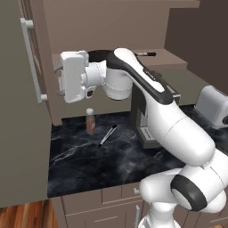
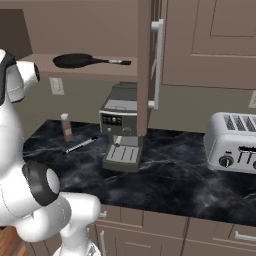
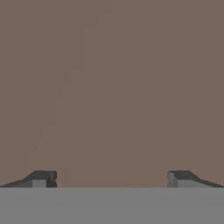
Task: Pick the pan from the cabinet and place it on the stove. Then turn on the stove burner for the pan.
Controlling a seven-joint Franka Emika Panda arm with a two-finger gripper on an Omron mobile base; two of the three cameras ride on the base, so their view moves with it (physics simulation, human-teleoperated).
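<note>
Hiding the pan behind the arm

Standing open, the taupe-brown wooden wall cabinet [image 2: 150,60] shows its lower shelf above the black marbled stone counter [image 2: 175,175]. On that shelf lies the round black frying pan [image 2: 75,60]; from the left base its body is mostly masked by the white arm. The two-finger gripper [image 3: 112,178] faces plain brown panel, fingers spread wide, holding nothing. A grey espresso machine [image 2: 120,130] and silver toaster [image 2: 235,142] sit below.

Coffee machine [image 2: 121,131], toaster [image 2: 234,142], small bottle [image 2: 66,127], pen-like utensil [image 2: 80,145] on black marble counter [image 2: 175,175].
</note>
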